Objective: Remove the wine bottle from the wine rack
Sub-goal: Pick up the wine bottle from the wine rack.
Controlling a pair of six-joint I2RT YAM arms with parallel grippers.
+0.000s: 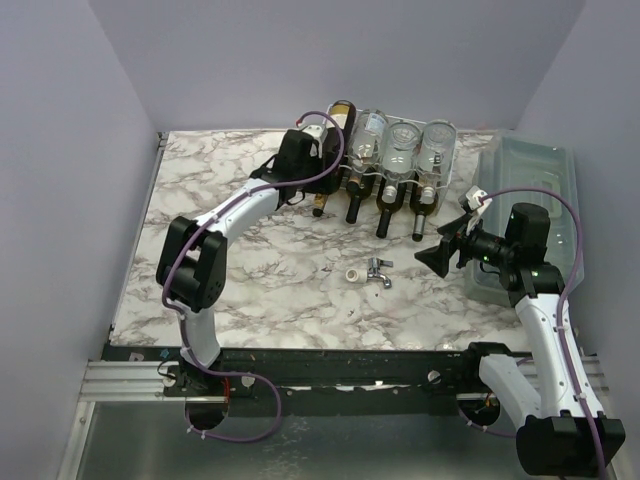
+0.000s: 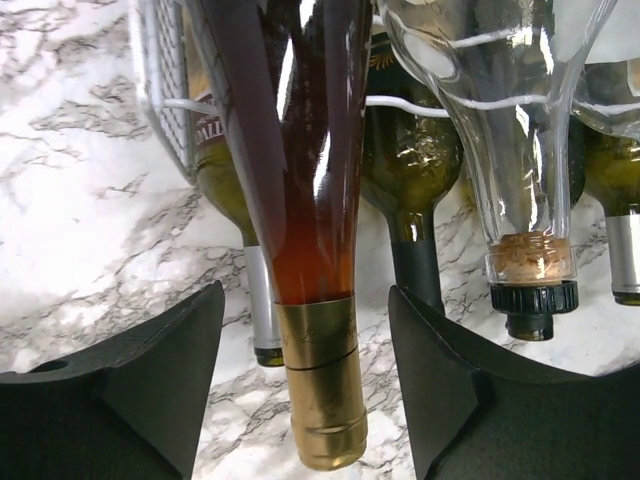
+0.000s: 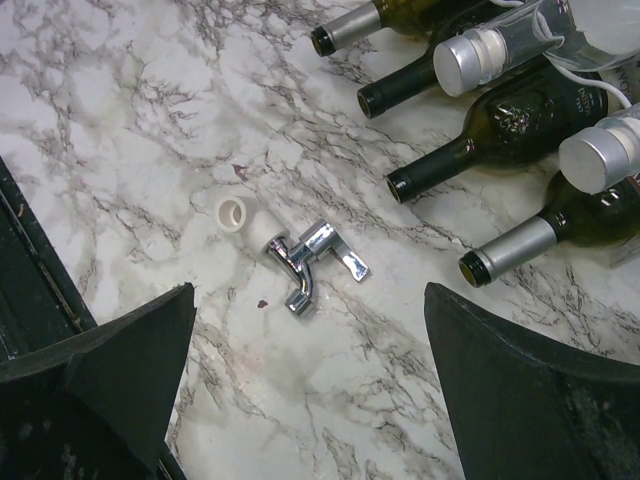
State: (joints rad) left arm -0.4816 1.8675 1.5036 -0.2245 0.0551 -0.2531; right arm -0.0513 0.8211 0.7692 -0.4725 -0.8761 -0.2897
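Straddles gold-foiled neck of amber glass wine bottle with left hand open, gaps both sides; holds right hand wide open over marble bench

Wine rack: white wire grid, box-shaped, standing upright on the far side of the bench, a bit right of centre, open front toward the near edge. Wine bottle: clear glass, amber liquid, gold foil on the neck. It lies on its side in the rack's top tier at the left end, neck sticking out past the wire.
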